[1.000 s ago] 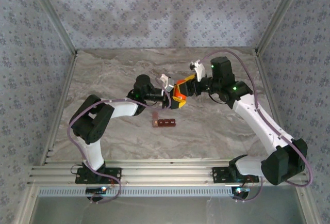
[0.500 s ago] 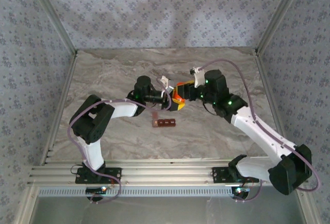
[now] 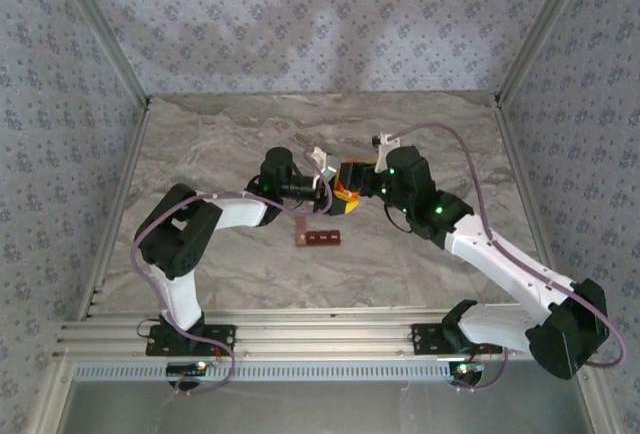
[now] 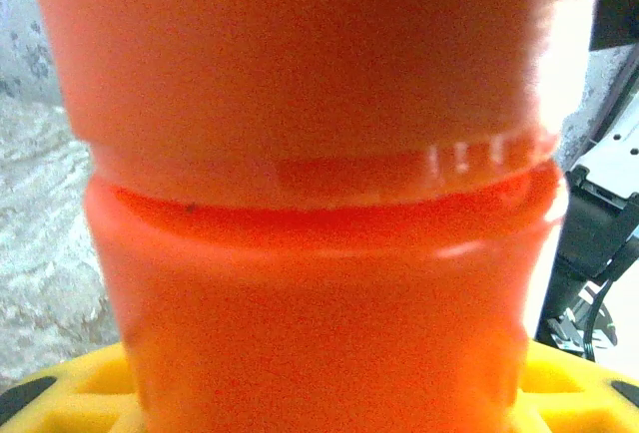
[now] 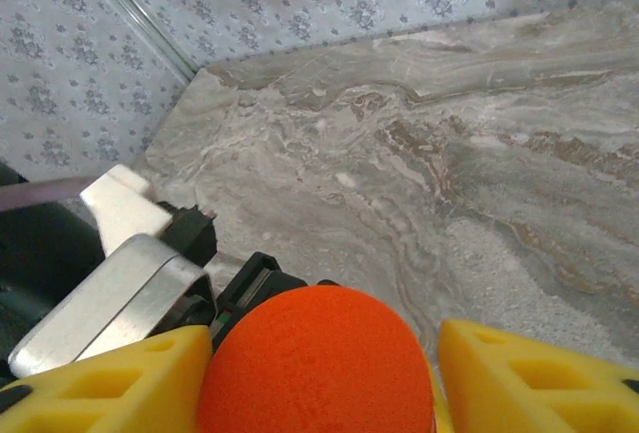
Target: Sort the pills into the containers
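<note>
Meeting over the middle of the marbled grey-brown tabletop (image 3: 220,134), the two arms share one orange plastic bottle (image 3: 345,194), held off the surface between them. The left pincer (image 3: 328,192) comes at it from the left edge's side and the right pincer (image 3: 354,176) from the right edge's side, slightly nearer the far edge.

The left wrist camera sits very close. The orange plastic bottle (image 4: 319,204) shows a ridge where its body steps in, and it rests down between the yellow fingers (image 4: 80,388) at the bottom of the view. The left pincer is clenched around the bottle's body.

From the right wrist, the rounded orange end of the bottle (image 5: 315,363) lies between two yellow perforated fingers (image 5: 110,383), with a slight gap beside the right one. The right pincer (image 5: 319,353) is opening around that end. The silver and white parts of the other arm's wrist (image 5: 120,273) lie just beyond.

The dark red-brown strip of three joined square cells (image 3: 318,238) lies flat on the tabletop, just nearer the near edge than the two pincers and apart from the bottle. It runs roughly parallel to the near edge. Its cells are too small to tell what is in them.
</note>
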You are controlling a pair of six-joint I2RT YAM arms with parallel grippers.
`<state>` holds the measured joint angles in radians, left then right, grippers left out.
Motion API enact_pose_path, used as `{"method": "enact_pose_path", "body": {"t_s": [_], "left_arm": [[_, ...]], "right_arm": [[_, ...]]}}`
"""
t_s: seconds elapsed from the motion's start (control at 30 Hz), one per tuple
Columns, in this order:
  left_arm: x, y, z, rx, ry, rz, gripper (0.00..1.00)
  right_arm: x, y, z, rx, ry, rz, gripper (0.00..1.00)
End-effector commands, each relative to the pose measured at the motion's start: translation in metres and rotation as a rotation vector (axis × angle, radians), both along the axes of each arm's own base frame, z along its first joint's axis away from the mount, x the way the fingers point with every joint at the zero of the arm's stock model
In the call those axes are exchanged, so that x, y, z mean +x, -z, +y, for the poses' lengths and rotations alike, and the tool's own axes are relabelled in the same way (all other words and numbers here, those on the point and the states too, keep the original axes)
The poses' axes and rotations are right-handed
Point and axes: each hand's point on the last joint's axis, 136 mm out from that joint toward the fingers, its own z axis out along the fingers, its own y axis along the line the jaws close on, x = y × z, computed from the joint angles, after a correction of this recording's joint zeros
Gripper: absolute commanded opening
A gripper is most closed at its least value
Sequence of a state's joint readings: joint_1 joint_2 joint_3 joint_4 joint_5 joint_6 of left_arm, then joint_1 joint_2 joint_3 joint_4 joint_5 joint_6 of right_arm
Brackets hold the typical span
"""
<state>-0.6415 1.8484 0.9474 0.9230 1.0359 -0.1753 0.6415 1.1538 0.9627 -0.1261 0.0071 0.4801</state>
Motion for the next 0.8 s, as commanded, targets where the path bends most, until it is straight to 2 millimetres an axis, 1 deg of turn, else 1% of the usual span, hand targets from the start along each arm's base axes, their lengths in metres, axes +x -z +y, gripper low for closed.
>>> {"method": "enact_pose_path", "body": {"t_s": [0.0,0.07,0.1,0.17,0.2,0.27,0.37,0.4,0.5,0.53,0.77], "left_arm": [[-0.003,-0.042,-0.001,-0.103,0.023,-0.149,0.0],[-0.005,-0.043,-0.001,-0.103,0.028,-0.147,0.0],[-0.005,-0.043,-0.001,-0.103,0.031,-0.148,0.0],[-0.006,-0.043,0.0,-0.101,0.031,-0.149,0.0],[-0.006,-0.043,0.0,-0.102,0.032,-0.15,0.0],[-0.007,-0.043,0.0,-0.101,0.038,-0.15,0.0],[-0.008,-0.044,0.001,-0.102,0.041,-0.152,0.0],[-0.008,-0.044,0.0,-0.102,0.042,-0.151,0.0],[-0.009,-0.043,0.0,-0.1,0.047,-0.15,0.0],[-0.009,-0.043,-0.001,-0.1,0.048,-0.15,0.0],[-0.008,-0.043,-0.003,-0.098,0.053,-0.148,0.0]], "right_arm": [[-0.005,-0.025,-0.005,-0.017,-0.1,-0.01,0.74],[-0.01,-0.046,-0.009,-0.003,-0.157,-0.053,0.8],[-0.015,-0.052,-0.01,-0.003,-0.189,-0.069,0.82],[-0.026,-0.063,-0.012,0.005,-0.291,-0.096,0.83],[-0.029,-0.064,-0.013,0.002,-0.329,-0.104,0.84],[-0.035,-0.063,-0.015,0.005,-0.417,-0.104,0.85],[-0.031,-0.06,-0.016,0.005,-0.49,-0.115,0.84],[-0.027,-0.058,-0.016,-0.006,-0.5,-0.12,0.83],[-0.019,-0.044,-0.015,-0.031,-0.518,-0.082,0.82],[-0.017,-0.054,-0.013,-0.027,-0.529,-0.101,0.81],[-0.014,-0.044,-0.003,-0.029,-0.565,-0.076,0.77]]}}
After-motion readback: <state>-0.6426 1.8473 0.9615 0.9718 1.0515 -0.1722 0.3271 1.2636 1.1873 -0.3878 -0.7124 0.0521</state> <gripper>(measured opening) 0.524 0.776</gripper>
